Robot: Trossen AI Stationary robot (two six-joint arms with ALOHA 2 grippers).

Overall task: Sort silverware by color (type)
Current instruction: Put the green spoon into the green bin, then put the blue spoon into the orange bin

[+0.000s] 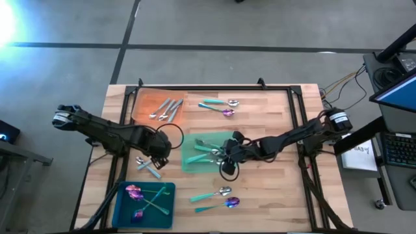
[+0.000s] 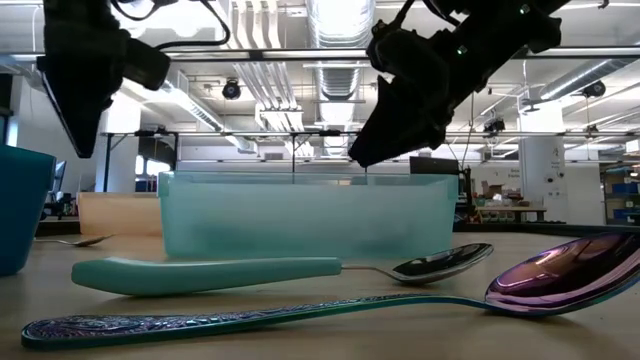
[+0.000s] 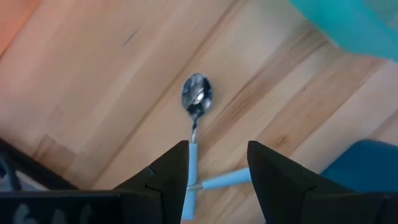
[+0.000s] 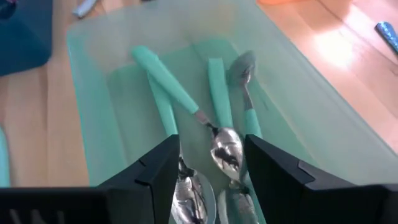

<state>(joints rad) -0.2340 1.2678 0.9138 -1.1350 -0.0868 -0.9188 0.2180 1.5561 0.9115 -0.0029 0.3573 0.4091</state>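
The green tray (image 1: 195, 158) at the middle of the table is taken as the landmark: the right gripper (image 4: 208, 168) is held just above it with its jaws part open and nothing between them, and the teal-handled spoons (image 4: 186, 99) are seen lying loose on the tray floor below. The step in hand is judged to be a drop into this tray; it is done well if the gripper is lifted straight up, so that no handle is dragged over the wall. To the left of the tray the left gripper (image 3: 217, 177) is poised, jaws part open and empty, over a pale-blue-handled spoon (image 3: 196, 102) on the bare wood; the fingers are best lowered astride the handle, clear of the second utensil crossing it. Silver pieces (image 1: 166, 109) are gathered in the orange tray (image 1: 146, 101) above and left of the green one. A white paper label with printed writing is seen at the right, beside the keyboard
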